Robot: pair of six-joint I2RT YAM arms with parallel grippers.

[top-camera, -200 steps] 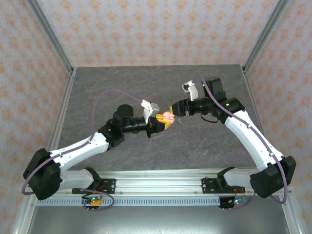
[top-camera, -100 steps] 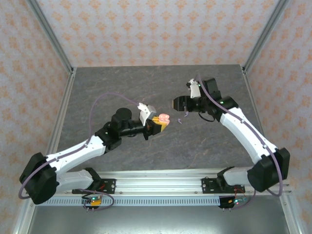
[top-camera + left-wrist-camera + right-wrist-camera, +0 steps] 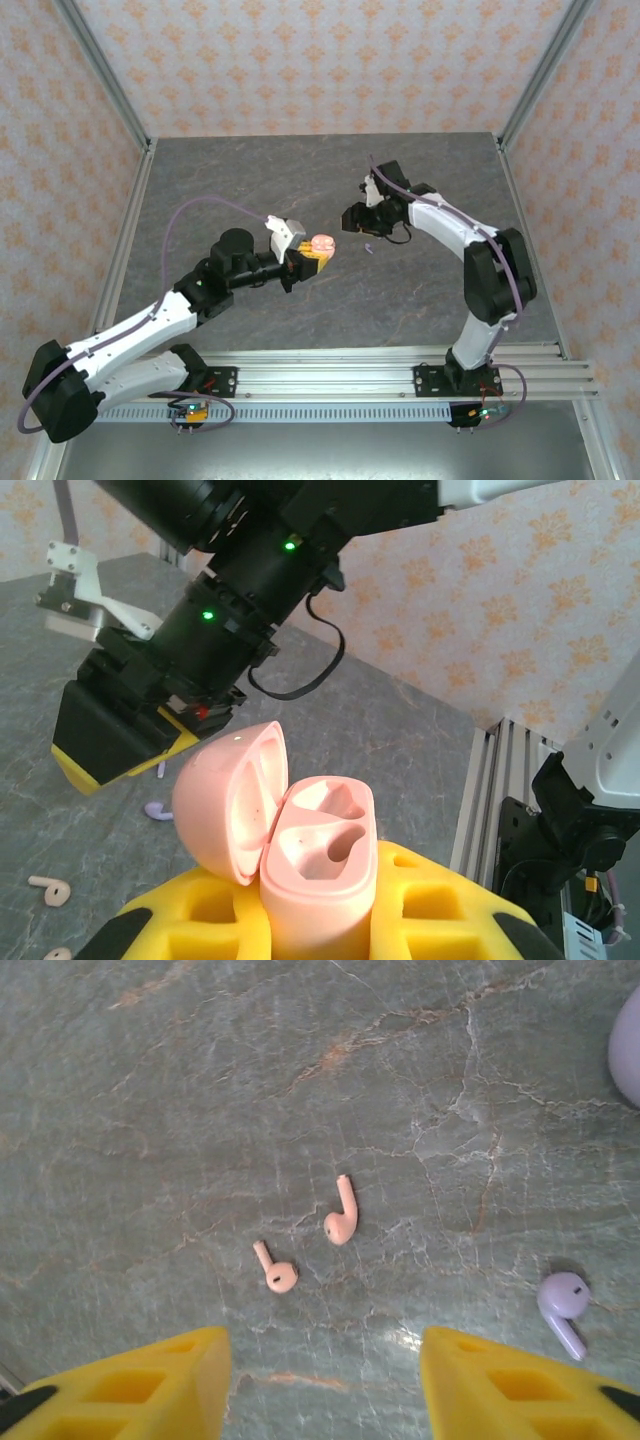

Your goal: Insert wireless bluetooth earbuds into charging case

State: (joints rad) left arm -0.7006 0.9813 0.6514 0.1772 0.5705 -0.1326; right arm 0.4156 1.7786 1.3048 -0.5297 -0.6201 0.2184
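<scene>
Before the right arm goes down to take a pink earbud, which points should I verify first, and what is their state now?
1. Left gripper holds the pink case: ok.
2. Lid open, both wells empty: ok.
3. Right gripper open, nothing between its fingers: ok.
4. Nearer pink earbud and farther pink earbud lie free on the table, apart: ok.
5. Lilac earbud lies away from the pink pair: ok.
6. Right gripper centred on one bud: not ok; both sit ahead of the gap.

White arms [image 3: 150, 318] with black joints [image 3: 232, 248], lilac cables [image 3: 205, 203] and yellow fingers [image 3: 510, 1385].
</scene>
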